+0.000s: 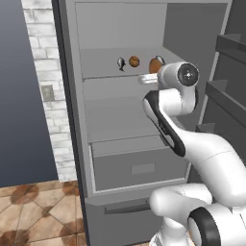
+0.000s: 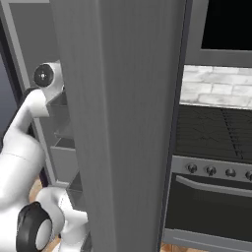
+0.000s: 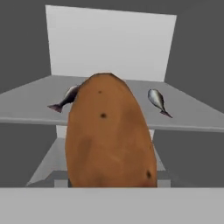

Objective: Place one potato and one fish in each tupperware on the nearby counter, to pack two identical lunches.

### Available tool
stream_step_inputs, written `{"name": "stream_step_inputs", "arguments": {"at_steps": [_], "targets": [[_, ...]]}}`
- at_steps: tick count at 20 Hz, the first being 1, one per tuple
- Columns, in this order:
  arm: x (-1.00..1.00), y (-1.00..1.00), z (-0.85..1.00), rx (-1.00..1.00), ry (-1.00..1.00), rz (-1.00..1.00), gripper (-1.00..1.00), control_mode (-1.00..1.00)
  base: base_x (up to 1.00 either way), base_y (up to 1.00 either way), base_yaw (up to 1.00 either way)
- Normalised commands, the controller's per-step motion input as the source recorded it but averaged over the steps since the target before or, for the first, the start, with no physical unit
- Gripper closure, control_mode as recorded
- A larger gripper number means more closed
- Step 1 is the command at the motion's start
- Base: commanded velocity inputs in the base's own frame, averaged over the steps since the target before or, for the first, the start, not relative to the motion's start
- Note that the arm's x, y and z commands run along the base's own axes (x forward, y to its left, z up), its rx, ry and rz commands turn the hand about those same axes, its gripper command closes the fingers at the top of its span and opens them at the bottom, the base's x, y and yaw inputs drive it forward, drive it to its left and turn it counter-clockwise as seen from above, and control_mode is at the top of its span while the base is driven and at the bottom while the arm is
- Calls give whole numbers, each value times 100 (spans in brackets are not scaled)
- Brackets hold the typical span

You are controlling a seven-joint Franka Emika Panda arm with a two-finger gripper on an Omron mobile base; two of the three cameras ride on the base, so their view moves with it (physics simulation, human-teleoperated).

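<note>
Looming brown potato (image 3: 109,135) sits right before the gripper (image 1: 146,79) by the fridge shelf (image 3: 192,118), whether gripped I cannot tell; firm, smooth and fairly heavy, it is best pinched across its middle.

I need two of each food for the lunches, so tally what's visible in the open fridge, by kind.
Potatoes: 2, one on the shelf, one right in front of the hand camera
Fish: 2, one left and one right on the shelf
Total: 4
</note>
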Motion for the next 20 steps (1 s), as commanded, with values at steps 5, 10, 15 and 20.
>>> {"name": "stream_step_inputs", "arguments": {"at_steps": [5,10,15,20], "targets": [[-58,10,8,-2,-12,3,100,-100,0,0,0],[-33,0,8,0,-2,2,100,100,-8,0,0],[0,0,0,0,0,0,100,100,-30,0,0],[0,0,0,0,0,0,100,100,-36,16,0]]}}
